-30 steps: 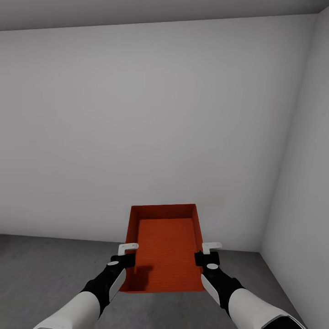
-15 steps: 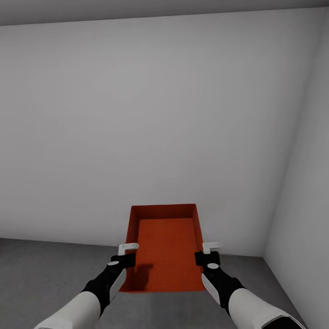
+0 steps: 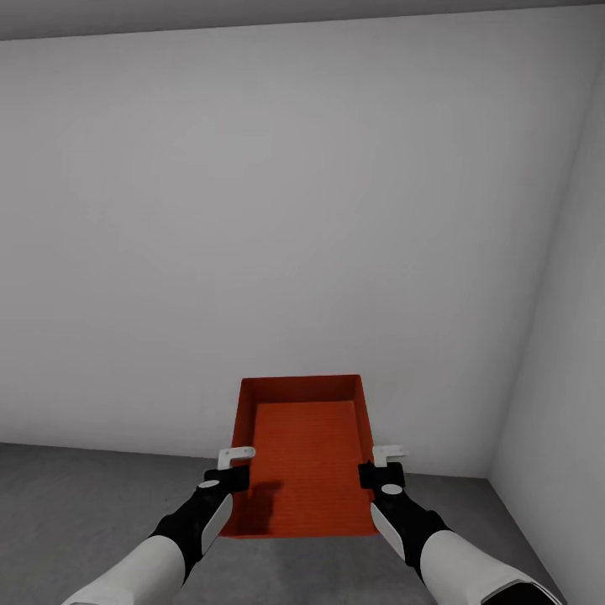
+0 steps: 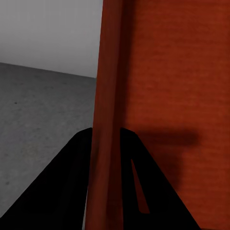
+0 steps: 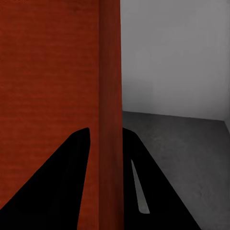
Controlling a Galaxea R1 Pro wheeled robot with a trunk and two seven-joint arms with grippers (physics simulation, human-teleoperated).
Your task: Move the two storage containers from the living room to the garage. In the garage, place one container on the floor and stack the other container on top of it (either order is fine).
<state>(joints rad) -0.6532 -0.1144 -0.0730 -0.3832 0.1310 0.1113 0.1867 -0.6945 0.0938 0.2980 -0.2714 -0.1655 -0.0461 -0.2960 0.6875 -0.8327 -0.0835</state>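
Head view, bin: an orange-red open box with thin walls and a ribbed bottom (image 3: 307, 458) is held up in the air, in front of the robot and above the floor.
Head view, left gripper: the left gripper (image 3: 235, 467) is at the bin's left wall, near the close corner. Its black and white fingers sit on both sides of the wall and pinch it.
Head view, right gripper: the right gripper (image 3: 380, 465) is at the bin's right wall, near the close corner. It pinches that wall the same way.
Head view, room: a plain pale grey wall (image 3: 286, 218) is ahead. Another pale wall (image 3: 563, 353) is on the right, and they meet in a corner. The dark grey rough floor (image 3: 84, 496) lies below.
Left wrist view, bin wall: the bin's orange-red wall (image 4: 108, 110) runs between two black fingers (image 4: 62, 187). The fingers are closed tight on it, one on each side.
Left wrist view, rest: the ribbed inside of the bin is on one side, and grey floor (image 4: 43, 110) is on the other.
Right wrist view, bin wall: the other orange-red wall (image 5: 110, 110) is squeezed between two black fingers (image 5: 153, 191).
Right wrist view, rest: grey floor (image 5: 187, 139) and pale wall (image 5: 177, 52) are past the bin.
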